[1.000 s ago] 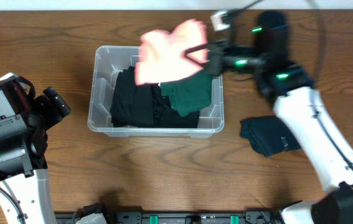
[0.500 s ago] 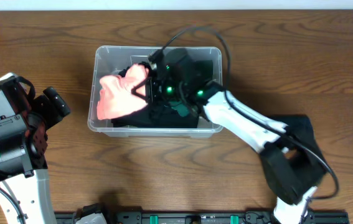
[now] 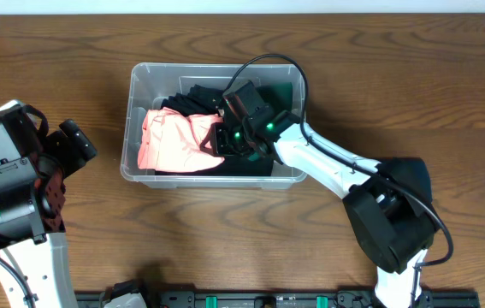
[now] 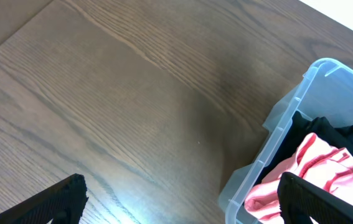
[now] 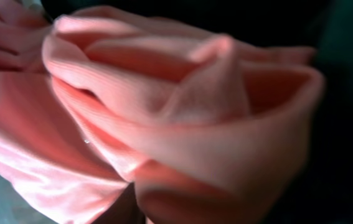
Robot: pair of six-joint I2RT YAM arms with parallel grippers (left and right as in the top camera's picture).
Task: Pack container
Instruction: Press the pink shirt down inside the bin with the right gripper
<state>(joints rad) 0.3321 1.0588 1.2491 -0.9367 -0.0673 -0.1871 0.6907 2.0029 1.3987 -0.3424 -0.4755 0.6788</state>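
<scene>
Fingers (image 4: 61,202) of the left gripper (image 4: 185,208) stand wide apart and empty over the worktop (image 4: 101,93), beside the container (image 3: 137,90). Right gripper (image 3: 222,141) is inside the container at the pink garment (image 3: 169,141); whether its fingers are clamped cannot be told. Container sits mid-worktop and also holds dark clothing (image 3: 195,98).

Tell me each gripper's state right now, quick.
Left gripper: open, empty.
Right gripper: cannot tell; it is down at the crumpled pink fabric garment inside the clear plastic rectangular container.
</scene>
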